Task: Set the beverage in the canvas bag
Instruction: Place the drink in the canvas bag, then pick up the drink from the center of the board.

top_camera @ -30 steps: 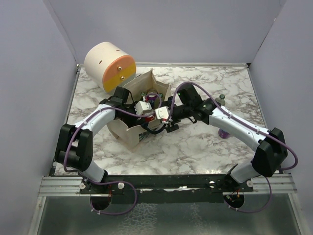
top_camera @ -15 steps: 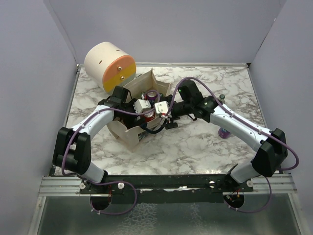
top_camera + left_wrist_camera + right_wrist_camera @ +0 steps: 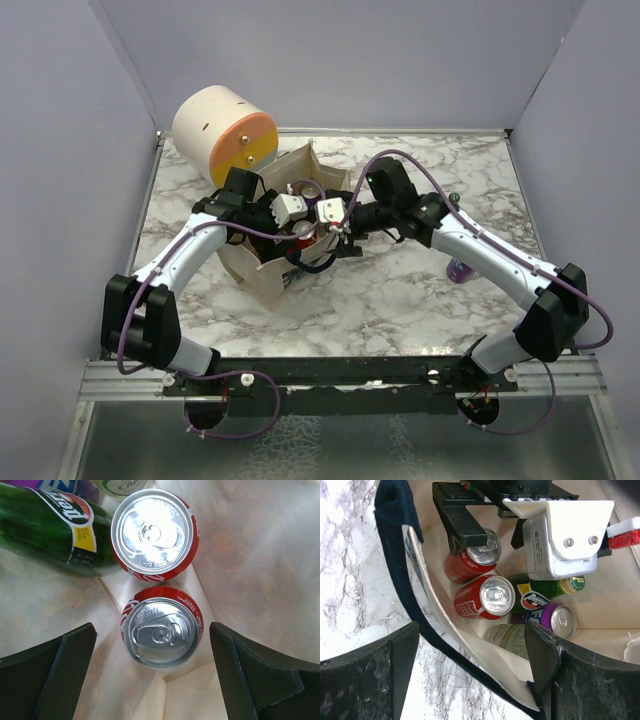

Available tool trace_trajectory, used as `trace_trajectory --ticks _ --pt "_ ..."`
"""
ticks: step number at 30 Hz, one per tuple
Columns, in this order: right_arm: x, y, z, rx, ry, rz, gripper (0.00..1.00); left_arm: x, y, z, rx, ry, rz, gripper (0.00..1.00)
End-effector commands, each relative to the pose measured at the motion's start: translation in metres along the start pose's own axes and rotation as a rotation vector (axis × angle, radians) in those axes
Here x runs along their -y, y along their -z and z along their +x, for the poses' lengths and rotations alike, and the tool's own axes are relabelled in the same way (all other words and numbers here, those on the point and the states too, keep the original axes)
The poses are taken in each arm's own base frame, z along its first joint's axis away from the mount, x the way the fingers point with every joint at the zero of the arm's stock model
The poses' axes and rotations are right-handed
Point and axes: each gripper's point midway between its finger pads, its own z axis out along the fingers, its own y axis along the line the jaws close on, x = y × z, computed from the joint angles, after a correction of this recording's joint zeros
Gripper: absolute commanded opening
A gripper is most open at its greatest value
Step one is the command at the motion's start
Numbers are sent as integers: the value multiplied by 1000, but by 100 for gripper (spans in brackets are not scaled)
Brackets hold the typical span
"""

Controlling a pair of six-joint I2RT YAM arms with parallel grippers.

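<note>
A marble table (image 3: 420,290) is seen from above, with a cream-and-orange drum (image 3: 225,135) laid on its side at the far left corner. Just right of and nearer than the drum, the beige canvas bag (image 3: 262,278) is stood open, and both arms are bent in over its mouth. The left gripper (image 3: 151,626) is lowered inside the bag, its jaws spread wide with clear gaps on either side of an upright red can (image 3: 162,630), which is rested on the bag's floor and gripped by nothing. The right gripper (image 3: 470,630) is held above the bag's near right edge, its jaws likewise spread and closed on nothing, with the cloth rim and a navy strap (image 3: 395,555) passing between them. Also packed in the bag are a green bottle (image 3: 50,530) laid on its side, a second red can (image 3: 155,530) just beside the first, and a purple can (image 3: 560,620) next to the bottle's capped end
</note>
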Motion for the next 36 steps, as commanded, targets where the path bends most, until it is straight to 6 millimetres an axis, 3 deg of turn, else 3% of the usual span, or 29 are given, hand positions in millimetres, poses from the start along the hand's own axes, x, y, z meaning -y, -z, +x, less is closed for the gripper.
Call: trace_trajectory --ticks 1,10,13,15,19,23,26,29,36 --pt "23 21 -34 45 -24 99 86 4 30 -21 26 -31 -17 99" --pt "54 54 -65 91 -244 295 88 6 83 -68 92 -32 -63 99" --pt "70 72 -62 84 -316 394 88 -1 100 -88 125 -39 -102 99" --pt "90 93 -49 76 -414 488 89 -9 111 -102 154 -32 -142 99" --pt "129 154 10 15 -626 725 90 -39 128 -134 214 79 -266 99" --pt "133 194 79 -144 -793 856 89 -63 140 -153 258 151 -359 99" --pt "126 223 130 -249 -903 918 89 -76 142 -150 233 186 -419 97" --pt "114 243 169 -338 -953 953 89 -80 139 -145 187 218 -416 95" --pt "78 256 237 -521 -1047 906 81 -100 142 -152 198 335 -419 95"
